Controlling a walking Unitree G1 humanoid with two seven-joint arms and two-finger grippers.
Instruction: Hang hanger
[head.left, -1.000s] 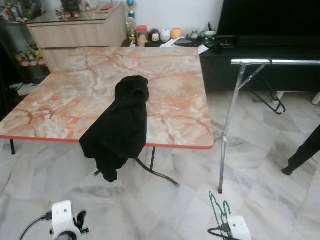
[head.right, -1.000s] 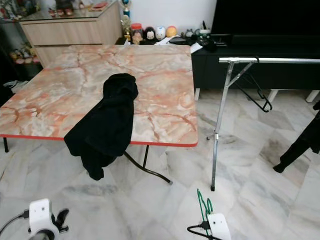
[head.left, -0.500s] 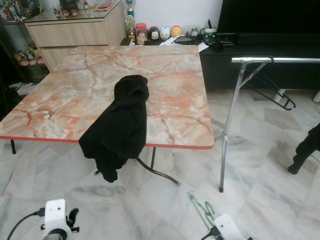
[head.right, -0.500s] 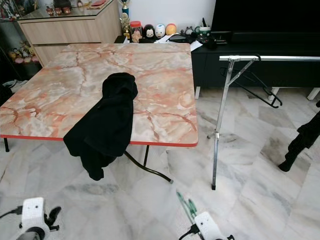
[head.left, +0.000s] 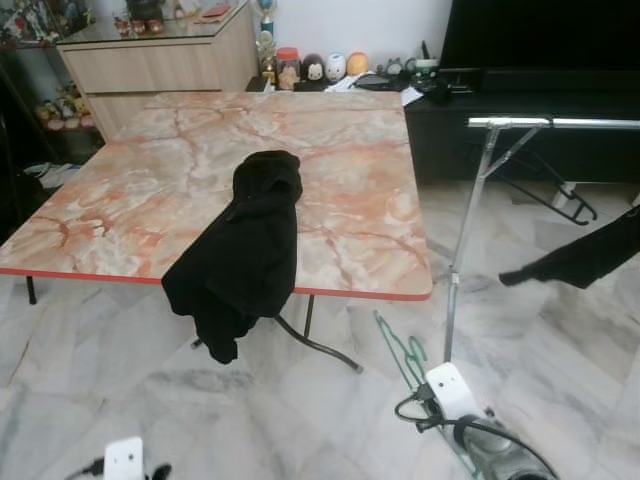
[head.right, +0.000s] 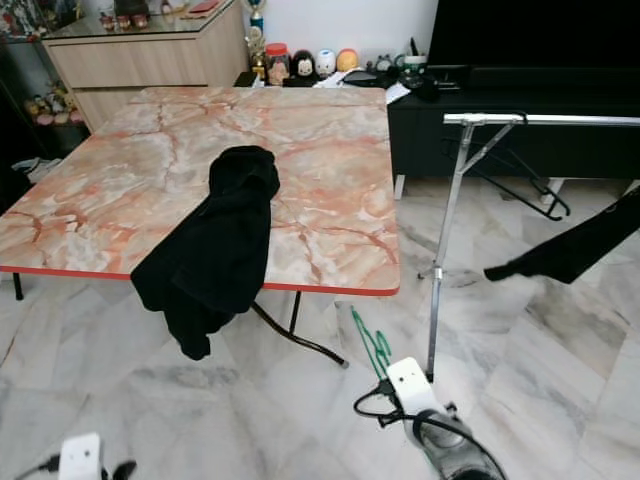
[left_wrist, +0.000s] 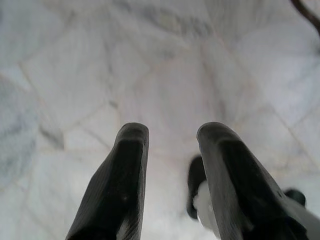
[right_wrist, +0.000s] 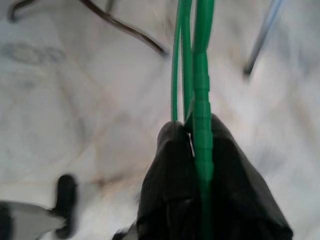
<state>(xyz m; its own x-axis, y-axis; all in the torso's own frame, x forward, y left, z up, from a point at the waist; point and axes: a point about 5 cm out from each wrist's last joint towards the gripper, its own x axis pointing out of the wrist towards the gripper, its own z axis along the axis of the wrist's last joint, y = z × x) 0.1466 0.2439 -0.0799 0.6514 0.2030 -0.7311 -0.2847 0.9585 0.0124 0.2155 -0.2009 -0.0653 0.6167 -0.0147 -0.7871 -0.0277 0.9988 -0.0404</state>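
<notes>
**Green hanger in my right gripper, rail ahead on the right**

The biggest thing before me is the marble-patterned folding table (head.left: 330, 150), with a black garment (head.left: 245, 250) draped over its near edge and hanging partway down toward the floor; it lies slack, so I judge it was simply left there and has no part in the present step. To my right stands the metal clothes rack (head.left: 480, 200), its horizontal rail running off the right side of the frame well above table height. A black hanger (head.left: 560, 195) already hangs from that rail, which tells me where mine belongs. A dark sleeve or leg of a garment hangs near the rack.

My right gripper (right_wrist: 192, 135) is clenched on the green hanger (head.left: 398, 348), pinching it between the pads (right_wrist: 170, 165) so that it points up and forward, toward the table. It sits low, well below the rail, so I judge the lift is mostly still to do.

My left gripper (left_wrist: 170, 165) hangs idle over the marble floor (left_wrist: 150, 60), its fingers parted and grasping nothing.
</notes>
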